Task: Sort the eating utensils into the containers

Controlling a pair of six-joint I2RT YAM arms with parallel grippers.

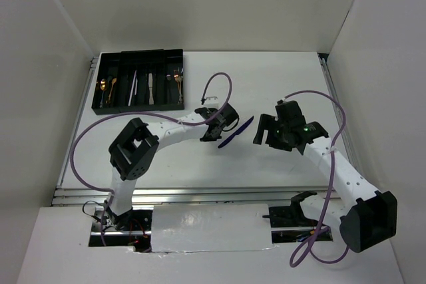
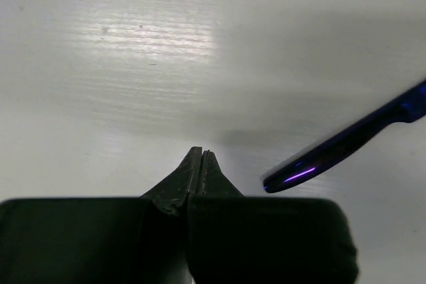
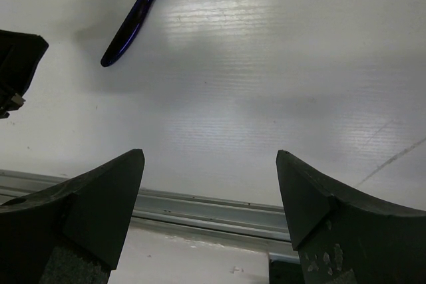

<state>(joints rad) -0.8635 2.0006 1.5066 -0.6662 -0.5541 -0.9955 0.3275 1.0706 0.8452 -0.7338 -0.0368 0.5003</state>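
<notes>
The knife (image 1: 236, 132) is on the white table (image 1: 166, 171), between the two arms and well apart from the tray (image 1: 97, 84). The tray stands at the far left corner and already holds several utensils (image 1: 151, 88) in its slots. In the wrist views the knife shows a glossy dark blue finish, and its rounded handle end points toward the left gripper (image 1: 214, 131).

The left gripper's jaws are pressed fully together with nothing between them. In the left wrist view the closed tips (image 2: 201, 157) are just beside the handle end of the knife (image 2: 346, 144), but they do not hold it. The right gripper (image 1: 266, 134) has its jaws spread wide and empty, and the knife (image 3: 140, 14) is far in front of them.

I judge that the knife is light, stiff and not fragile, but difficult to take. It is slim and seems to lie flat, so the fingers must come down almost to the table on both of its long sides. The polished surface is probably slippery, so a pinch near the very end may let it slide or turn. The better place is the thicker handle, a little toward the middle, with the jaws across its width. Held there, it should hang with little swing and enter a narrow slot lengthwise.
</notes>
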